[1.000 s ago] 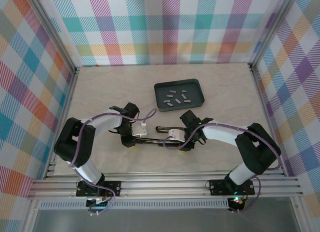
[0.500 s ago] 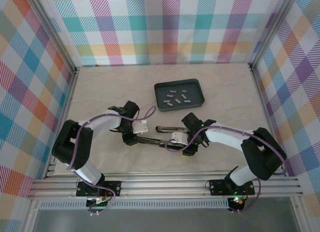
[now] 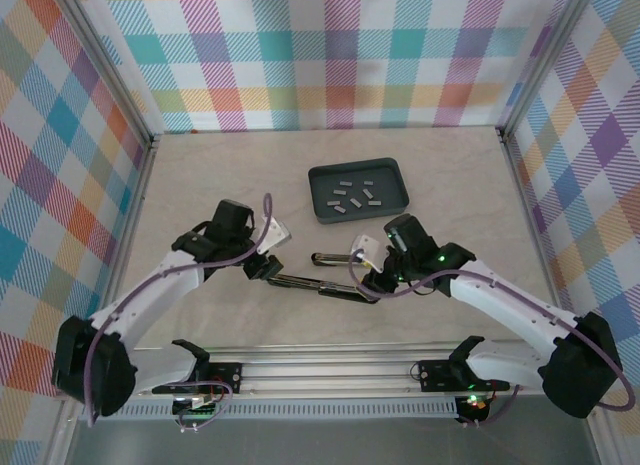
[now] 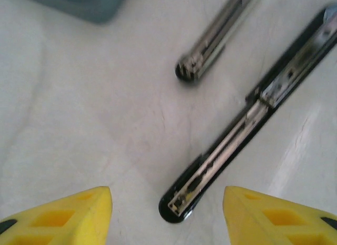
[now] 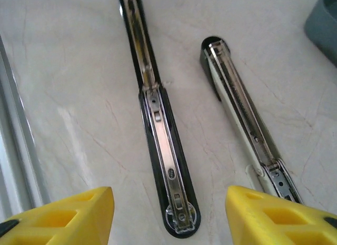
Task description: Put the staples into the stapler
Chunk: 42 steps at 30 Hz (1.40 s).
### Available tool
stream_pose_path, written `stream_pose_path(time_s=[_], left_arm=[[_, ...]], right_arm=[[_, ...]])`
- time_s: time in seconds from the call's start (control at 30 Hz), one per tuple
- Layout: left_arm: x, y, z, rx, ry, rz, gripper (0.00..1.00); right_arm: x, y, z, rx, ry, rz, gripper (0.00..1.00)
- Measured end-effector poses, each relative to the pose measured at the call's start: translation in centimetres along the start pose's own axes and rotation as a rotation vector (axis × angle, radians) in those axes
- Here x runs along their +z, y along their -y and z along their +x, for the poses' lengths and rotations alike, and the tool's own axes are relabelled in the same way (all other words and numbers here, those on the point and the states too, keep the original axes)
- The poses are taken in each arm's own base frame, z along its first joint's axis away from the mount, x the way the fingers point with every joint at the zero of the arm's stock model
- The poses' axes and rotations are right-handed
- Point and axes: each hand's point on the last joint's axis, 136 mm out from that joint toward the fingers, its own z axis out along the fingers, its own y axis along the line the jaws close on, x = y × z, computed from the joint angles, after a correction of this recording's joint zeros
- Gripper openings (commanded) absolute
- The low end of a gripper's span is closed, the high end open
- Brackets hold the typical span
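Gaping empty, left pincer (image 4: 167,205), right pincer (image 5: 168,205)

black-and-chrome stapler (image 3: 310,282) lies opened flat; small grey staples (image 3: 352,196) lie scattered in the tray (image 3: 330,175).

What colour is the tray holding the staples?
Tray: dark teal-grey, clearest from the top external view.

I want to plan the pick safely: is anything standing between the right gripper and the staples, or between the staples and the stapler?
A second stapler does. The staples lie loose in the open-topped tray, with that second stapler between it and the opened black one. The right gripper hangs open over the stapler, on the tray's near side.
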Motion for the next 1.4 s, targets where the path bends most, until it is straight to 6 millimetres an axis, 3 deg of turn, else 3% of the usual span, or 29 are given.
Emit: stream_pose_path(time_s=[0.2,0.4,0.63,1.07,1.4], left_arm=[[-1.3,-1.1,-2.5,-0.214,0.154,-0.064,0.63],[-1.7,-2.8,-3.7,-0.417,0.22,-0.126,0.63],[-1.8,-3.4,-4.1,-0.545,0.24,-0.135,0.63],[-1.3,-3.4,-3.9,-0.569,0.257,-0.135,0.62],[-1.2,-3.3,-3.9,-0.545,0.257,-0.129,0.62]], right_arm=[[-0.2,-0.6,-0.3,0.374,-0.007,-0.036,0.55],[-0.2,-0.6,2.0,0.727,-0.072,-0.048,0.51],[1.7,-0.4,5.9,1.055,-0.168,-0.024,0.49],[4.1,0.9,7.3,1.219,-0.216,0.039,0.48],[6.4,1.4,7.2,1.259,-0.225,0.008,0.41]])
